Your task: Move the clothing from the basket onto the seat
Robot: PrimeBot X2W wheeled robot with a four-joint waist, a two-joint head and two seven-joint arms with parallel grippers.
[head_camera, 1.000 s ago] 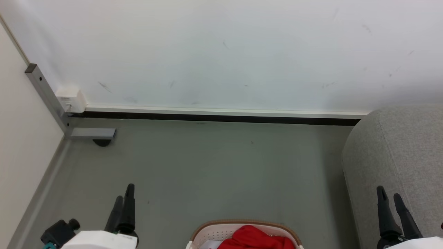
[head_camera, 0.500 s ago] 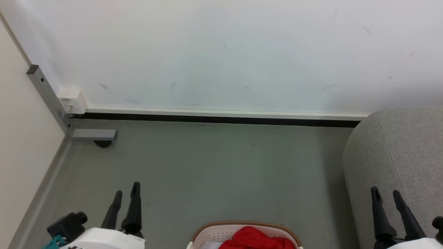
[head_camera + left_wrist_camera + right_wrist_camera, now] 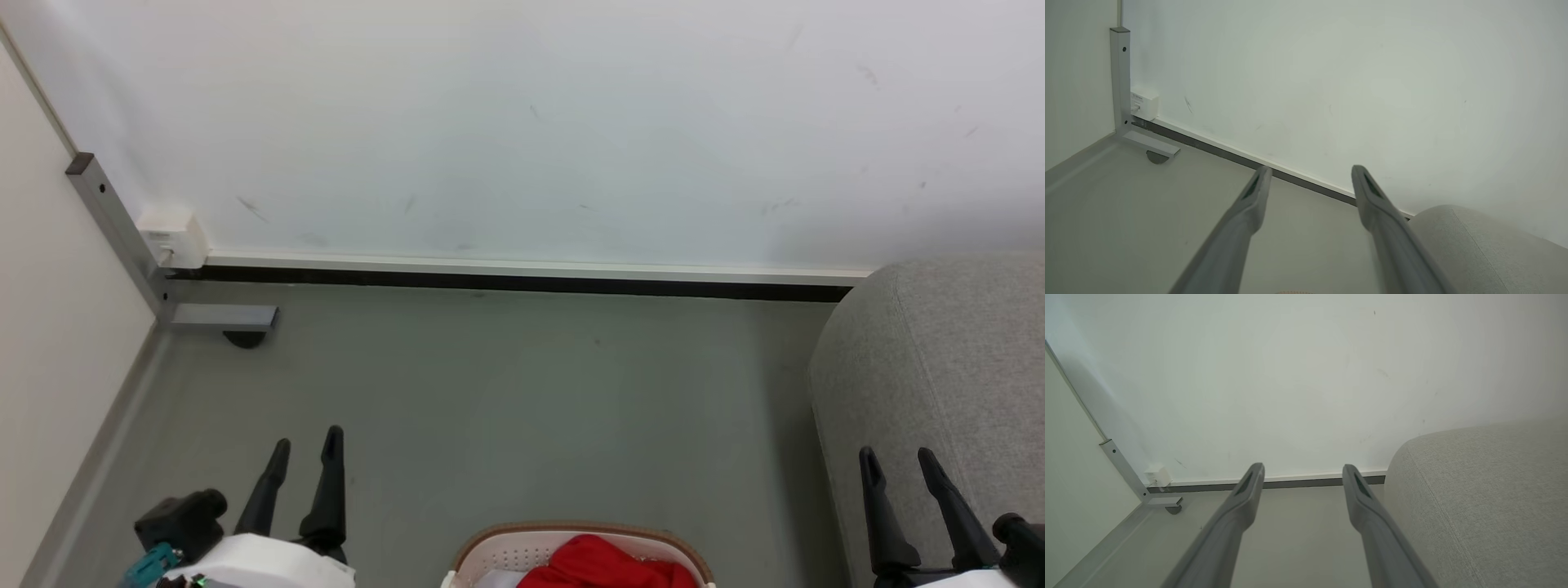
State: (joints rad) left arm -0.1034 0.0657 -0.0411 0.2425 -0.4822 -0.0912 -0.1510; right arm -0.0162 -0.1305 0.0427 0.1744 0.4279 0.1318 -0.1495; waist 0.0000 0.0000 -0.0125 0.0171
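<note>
At the bottom middle of the head view stands the white basket [image 3: 490,557] with a tan rim, only its far end showing. Bright red clothing [image 3: 600,565] lies bunched inside it. The light-grey seat [image 3: 939,359] fills the right side, also in the left wrist view [image 3: 1478,249] and the right wrist view [image 3: 1486,498]. My left gripper [image 3: 307,446] stands open over the floor, left of the basket, nothing between its fingers [image 3: 1249,204]. My right gripper [image 3: 896,459] stands open at the seat's front edge, right of the basket, its fingers [image 3: 1359,498] empty.
A white wall [image 3: 522,122] with a dark baseboard [image 3: 506,282] closes the far side. In the left corner a grey metal post [image 3: 114,220], a white socket box [image 3: 170,237] and a metal foot [image 3: 222,317] stand. Grey floor [image 3: 506,408] lies between wall and basket.
Both grippers have shifted: the left one moved right and turned so its two fingers stand apart in view; the right one slid left. The basket and clothing stay put.
</note>
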